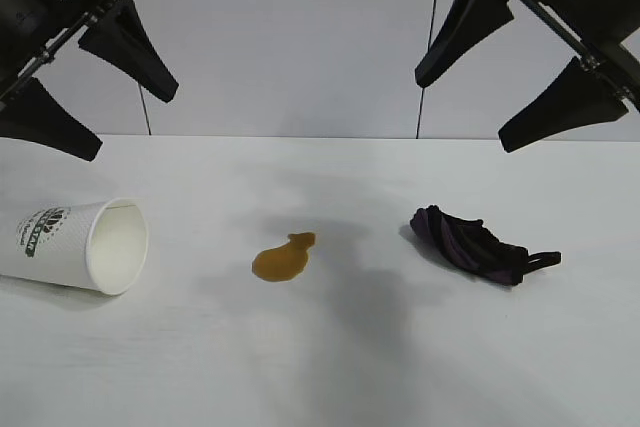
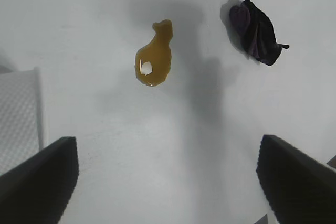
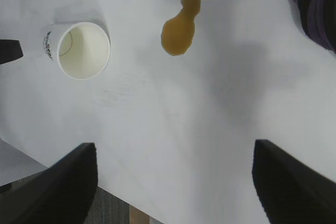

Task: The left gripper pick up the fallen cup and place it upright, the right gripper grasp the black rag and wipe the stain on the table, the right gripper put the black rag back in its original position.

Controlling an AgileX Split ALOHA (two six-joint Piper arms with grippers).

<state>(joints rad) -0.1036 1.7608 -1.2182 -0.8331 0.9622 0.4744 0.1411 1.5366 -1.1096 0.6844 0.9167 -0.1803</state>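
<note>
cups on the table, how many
1. The cup lies on its side at the exterior view's left edge of the table, mouth facing the stain. No other cup shows in any view.

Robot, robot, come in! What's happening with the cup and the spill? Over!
Left gripper and right gripper open, up high, empty. Cup on its side. Stain unwiped, black rag untouched. Nothing blocking.
</note>
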